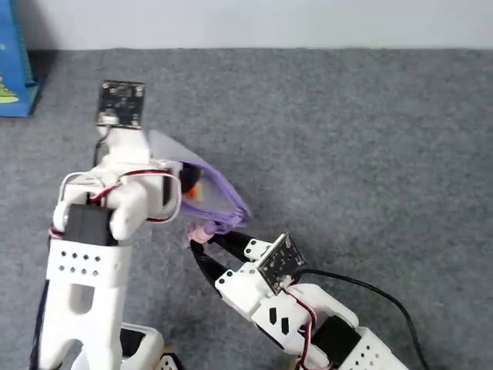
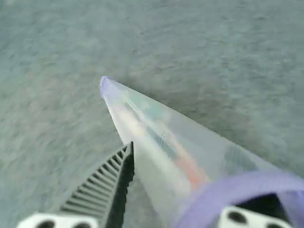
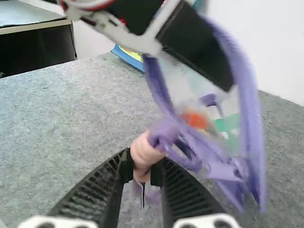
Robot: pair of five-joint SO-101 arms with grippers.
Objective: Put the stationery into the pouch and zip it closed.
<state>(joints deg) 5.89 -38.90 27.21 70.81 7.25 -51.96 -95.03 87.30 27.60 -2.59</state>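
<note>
As it hangs above the grey felt worktop (image 1: 370, 139), the clear, purple-trimmed plastic pouch (image 1: 209, 190) looks light and floppy, its rim between the open left fingers (image 1: 185, 183); the right gripper (image 3: 142, 165) pinches the small pink zip pull (image 3: 141, 151), probably the surest hold.

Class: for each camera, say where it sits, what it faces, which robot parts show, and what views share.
High view: above the table, looking down on left arm, right arm and pouch.
Left wrist view: on left arm, along left fingers open around pouch.
Right wrist view: on right arm, along right fingers pinching the pink zip pull.
Shared: the pouch, in all three.
</note>
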